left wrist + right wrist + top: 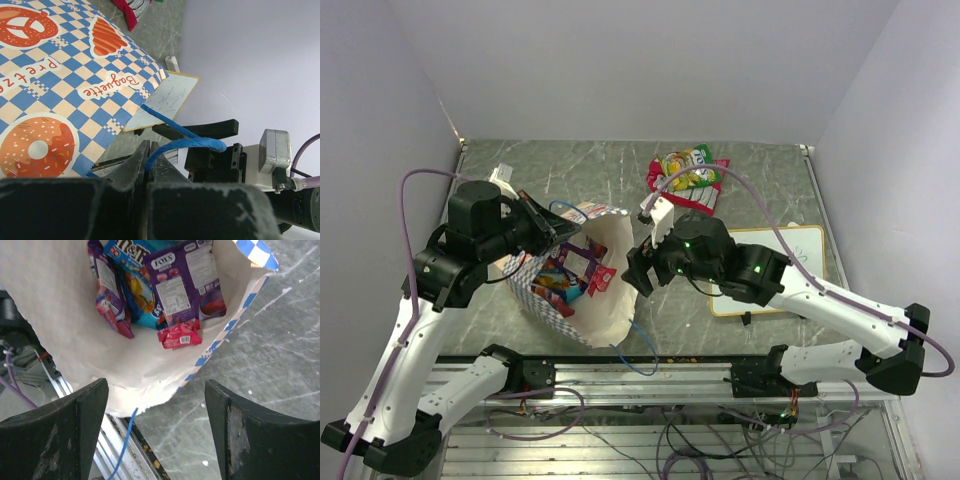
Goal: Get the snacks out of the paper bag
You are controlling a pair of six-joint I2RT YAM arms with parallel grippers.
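The paper bag (605, 300) lies tipped on the table with its mouth toward the right arm. My left gripper (554, 231) is shut on the bag's blue string handle (192, 145), which shows pinched between the jaws in the left wrist view (148, 150). My right gripper (636, 270) is open and empty just outside the bag mouth (156, 405). Inside the bag (60, 325) lie a purple packet (182, 280), a blue packet (137, 290), another purple packet (107, 290) and a small red packet (179, 335). Red and green-yellow packets (688, 170) lie on the table at the back.
A white framed writing board (775, 270) lies right of the bag under the right arm; it also shows in the left wrist view (165, 100). The bag's second blue handle (125, 440) hangs over the table's near edge rail (650, 365). Walls close in on both sides.
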